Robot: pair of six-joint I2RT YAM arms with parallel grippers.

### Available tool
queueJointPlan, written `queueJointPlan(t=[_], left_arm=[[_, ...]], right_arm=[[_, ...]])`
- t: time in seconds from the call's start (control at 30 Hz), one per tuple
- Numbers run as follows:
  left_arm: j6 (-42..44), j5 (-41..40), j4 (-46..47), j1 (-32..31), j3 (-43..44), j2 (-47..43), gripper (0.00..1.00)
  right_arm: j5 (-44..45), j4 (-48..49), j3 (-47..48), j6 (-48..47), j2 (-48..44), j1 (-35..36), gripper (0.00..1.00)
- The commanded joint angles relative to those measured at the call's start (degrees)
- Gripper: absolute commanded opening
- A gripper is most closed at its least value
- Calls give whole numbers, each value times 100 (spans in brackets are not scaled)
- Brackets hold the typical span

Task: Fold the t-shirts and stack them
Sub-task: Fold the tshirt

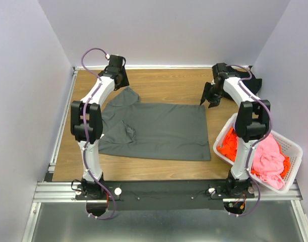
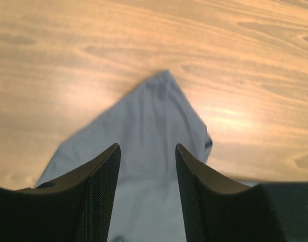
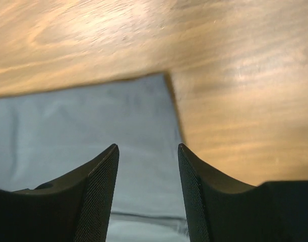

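**Item 1. Your left gripper (image 2: 146,147):** released, jaws standing apart. It hangs over a sleeve tip of the dark grey t-shirt (image 2: 154,113), which runs up to a point at mid-frame in the left wrist view. In the top view it sits in the upper left of the frame (image 1: 118,75).

**Item 2. Your right gripper (image 3: 147,146):** released, jaws standing apart. It hangs over a corner of the same shirt (image 3: 93,121), with bare wood to the right of the hem edge. In the top view it sits in the upper right (image 1: 212,96).

**Item 3. Dark grey t-shirt (image 1: 159,128):** spread flat at the centre of the wooden table (image 1: 164,83). One sleeve reaches toward the upper left, and a small wrinkle shows left of its middle.

**Item 4. White slatted basket (image 1: 295,151):** lower right of the frame, just beside the shirt's right edge. It holds an orange t-shirt (image 1: 227,143) on its left side and a pink t-shirt (image 1: 269,159) on its right side, both crumpled.
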Motion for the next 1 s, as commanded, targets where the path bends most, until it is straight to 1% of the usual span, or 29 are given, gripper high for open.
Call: queueJointPlan(t=[0.0,0.07,0.17,0.27,0.47,0.8,0.97], left_arm=[[274,-328,-5,-59,857,642,56],[265,-329,-102,-59,1305,898,56],[265,-328,-155,-94,1737,1407,56],[256,-381,-295,-129,2185,1707,56],[168,-434,-664,-156,2880,2366,56],[133,-627,-946,-191,2803,2578,53],[159,-610,-884,-209,2793,2657,53]], right_arm=[[130,336,259,-37,391,-24,57],[121,424,286,-37,488,-42,57],[121,512,294,7,629,-59,57],[113,574,277,33,726,-77,57],[42,618,364,112,770,-147,57],[-46,627,391,226,691,-217,57],[-54,627,347,226,674,-226,57]])
